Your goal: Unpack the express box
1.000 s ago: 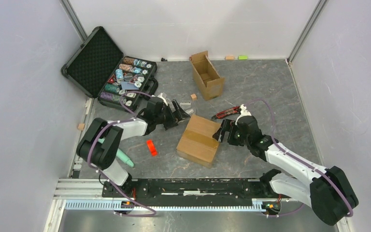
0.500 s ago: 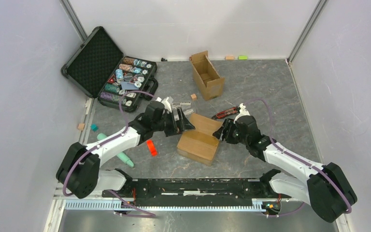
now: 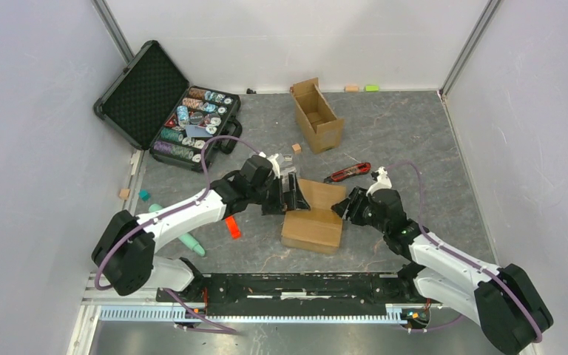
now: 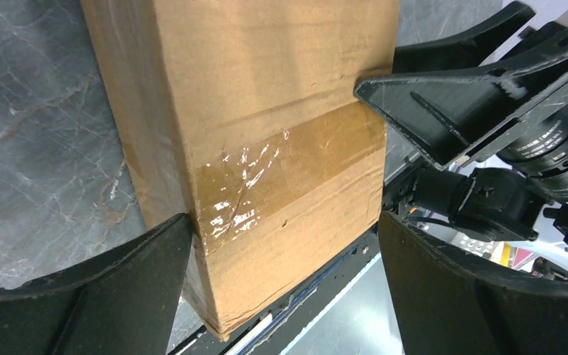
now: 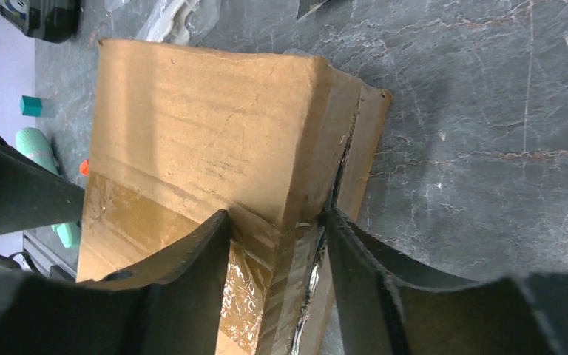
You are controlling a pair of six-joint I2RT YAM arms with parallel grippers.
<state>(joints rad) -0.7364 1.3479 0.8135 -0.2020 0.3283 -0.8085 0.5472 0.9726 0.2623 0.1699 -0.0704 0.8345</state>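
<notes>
The express box (image 3: 314,214) is brown cardboard with a glossy taped seam and lies flat on the grey table; no label shows. My left gripper (image 3: 293,194) is open wide over its far left end. In the left wrist view the box (image 4: 266,111) fills the gap of the left gripper (image 4: 282,217), with the left finger against its side. My right gripper (image 3: 345,208) is at the box's right end. In the right wrist view the right gripper (image 5: 277,216) is half open at the box (image 5: 214,111), one finger on the taped top and one in the end seam.
A narrow open cardboard box (image 3: 316,115) stands at the back. A black case of chips (image 3: 185,122) lies back left. A red utility knife (image 3: 347,172) lies just behind the box. A red piece (image 3: 231,225) and a teal tool (image 3: 191,242) lie to the left.
My left gripper has moved right and up over the box's far end. The box has turned squarer to the near edge and shifted right. My right gripper has barely moved.
</notes>
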